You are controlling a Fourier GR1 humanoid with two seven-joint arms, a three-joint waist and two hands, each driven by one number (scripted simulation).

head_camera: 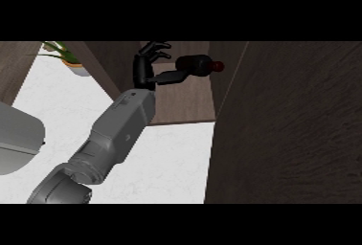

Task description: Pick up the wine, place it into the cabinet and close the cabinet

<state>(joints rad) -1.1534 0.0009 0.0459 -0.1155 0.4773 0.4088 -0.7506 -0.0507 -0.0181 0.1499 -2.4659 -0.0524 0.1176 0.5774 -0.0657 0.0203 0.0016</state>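
Wine (pixel 194 64) on its side in the cabinet (pixel 185 104), just at three o'clock of the left hand (pixel 143 69). Fingers spread, gripping nothing; long axis nine-to-three, cap at three.

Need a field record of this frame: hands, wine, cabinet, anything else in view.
left hand: inside the cabinet, fingers spread upward, not wrapped round the bottle; thumb points toward it
right hand: not in view
wine bottle: dark, red cap toward the right, in the cabinet beside the thumb; contact unclear
cabinet: open, wooden shelf visible
cabinet door: swung open, fills the view's right
counter: white
plant: potted, upper left
grey object: left edge, unidentifiable
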